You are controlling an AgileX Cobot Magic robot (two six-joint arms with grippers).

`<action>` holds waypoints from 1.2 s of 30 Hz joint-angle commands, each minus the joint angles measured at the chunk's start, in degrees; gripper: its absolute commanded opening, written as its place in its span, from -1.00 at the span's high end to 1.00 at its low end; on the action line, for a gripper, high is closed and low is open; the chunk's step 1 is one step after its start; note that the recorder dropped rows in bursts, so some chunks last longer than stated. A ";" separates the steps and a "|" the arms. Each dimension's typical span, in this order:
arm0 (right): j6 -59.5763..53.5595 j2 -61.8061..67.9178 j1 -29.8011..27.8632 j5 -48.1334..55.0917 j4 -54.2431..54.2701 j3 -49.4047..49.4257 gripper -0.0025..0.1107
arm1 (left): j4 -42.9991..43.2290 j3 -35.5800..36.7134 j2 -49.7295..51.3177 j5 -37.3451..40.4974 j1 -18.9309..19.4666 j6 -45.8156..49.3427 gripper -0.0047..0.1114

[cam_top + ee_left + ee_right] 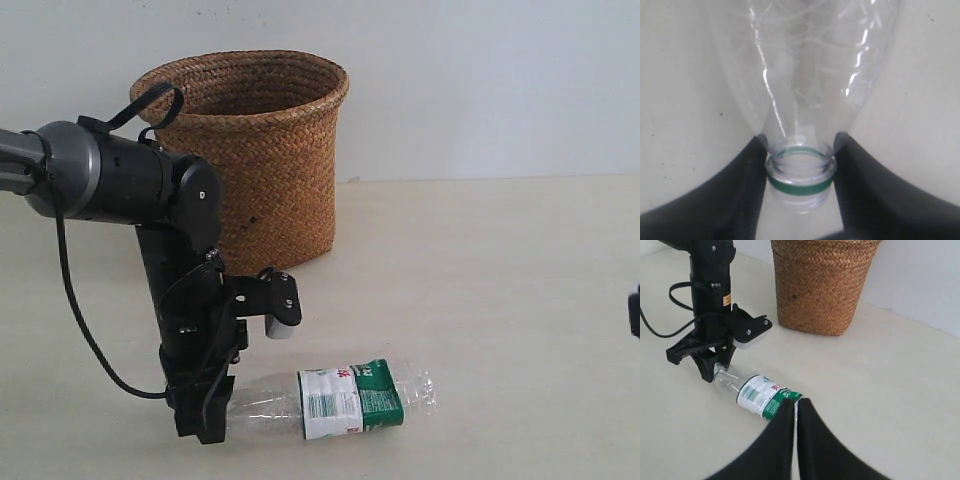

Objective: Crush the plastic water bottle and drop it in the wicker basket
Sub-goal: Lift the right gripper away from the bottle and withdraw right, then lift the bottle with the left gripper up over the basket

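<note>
On the cream tabletop (500,270), in front of the brown woven wicker basket (270,170) and apart from it, the small clear plastic water bottle (345,400) with a green-and-white label lies on its side. Left gripper (205,425): jaws narrowed onto the bottle's neck, one black finger (740,190) touching each side at the green ring. No cap shows there, so I judge that air can escape. Right gripper (796,407): jaws almost together, holding nothing. In the exterior view it sits at the far right edge, well apart from the bottle.

Step in hand, as I read it: taking the bottle to the basket. To crush a bottle well I would hold the neck grip firm as an anchor and open the right jaws wide. I would bring them across to the soft labelled middle — not the stiffer base — and close slowly, squarely across the bottle's width. A skewed squeeze could roll or pivot the bottle out of the neck grip. The basket comes now.
</note>
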 commanded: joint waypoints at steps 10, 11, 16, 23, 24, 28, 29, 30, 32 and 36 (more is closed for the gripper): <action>0.86 -3.98 0.03 -0.64 2.67 5.52 0.96 | 3.22 -0.42 -5.46 -0.16 0.88 -0.59 0.85; 0.86 -3.98 0.03 -0.64 3.15 5.52 0.96 | 4.24 -0.42 -6.81 -0.16 0.88 -0.91 0.85; 1.02 -3.98 0.03 -0.64 3.44 5.52 0.96 | 8.63 -0.42 -13.94 -0.98 0.88 -2.17 0.85; 1.02 -3.98 0.03 -0.64 3.44 5.52 0.96 | 17.24 -3.52 -20.52 -2.04 0.88 -7.15 0.85; 1.02 -3.98 0.03 -0.64 3.44 5.52 0.96 | 18.42 -4.29 -20.92 -1.79 0.88 -7.83 0.85; 1.02 -3.98 0.03 -0.64 3.44 5.52 0.96 | 24.09 -8.53 -22.41 -1.76 0.88 -9.29 0.85; 1.02 -3.98 0.03 -0.64 3.44 5.52 0.96 | 25.71 -9.57 -22.56 -1.76 0.88 -9.68 0.85; 1.02 -3.98 0.03 -0.64 3.44 5.52 0.96 | 28.46 -12.20 -22.69 -1.76 0.88 -9.83 0.85; 1.02 -3.98 0.03 -0.64 3.44 5.52 0.96 | 32.28 -16.18 -22.69 -1.76 0.88 -10.75 0.85; 1.02 -3.98 0.03 -0.64 3.44 5.52 0.96 | 33.43 -21.30 -22.69 1.23 0.97 -11.01 0.85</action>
